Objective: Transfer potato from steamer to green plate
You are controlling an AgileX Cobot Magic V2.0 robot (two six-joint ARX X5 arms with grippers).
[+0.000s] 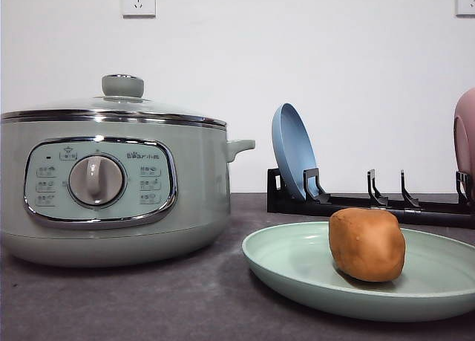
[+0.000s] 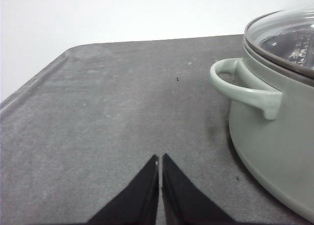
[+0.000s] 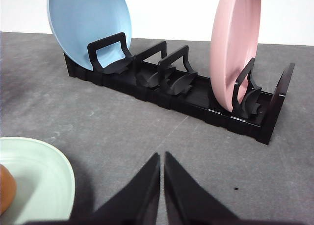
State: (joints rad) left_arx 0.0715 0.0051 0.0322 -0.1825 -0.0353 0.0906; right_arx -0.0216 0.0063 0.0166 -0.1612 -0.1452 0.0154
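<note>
Potato: the potato (image 1: 367, 244) sits on the green plate (image 1: 297, 263), near the plate's middle, standing on its own with nothing touching it; in the right wrist view a sliver of it (image 3: 6, 188) shows at the picture's left edge.
Task state: by my reading the transfer is done; the steamer (image 1: 111, 185) stands to the left with its glass lid on.
Risk, potato: it is rounded and rests on a shallow plate with a low rim, so a bump to the plate could set it rolling toward the rim.
Risk, right arm: the right gripper (image 3: 162, 159) is near the plate's edge above the counter (image 3: 122, 122); a careless sweep could clip the plate, or farther on the rack (image 3: 196, 105) holding the blue plate (image 3: 88, 24) and pink plate (image 3: 235, 43) upright.
Risk, left arm: the left gripper (image 2: 160, 161) is just beside the steamer's side handle (image 2: 245, 90); a swing that way could knock the pot.
Left arm pose: low over bare counter, jaws pressed together, holding nothing.
Right arm pose: low, pointing toward the rack, jaws together and empty.
</note>
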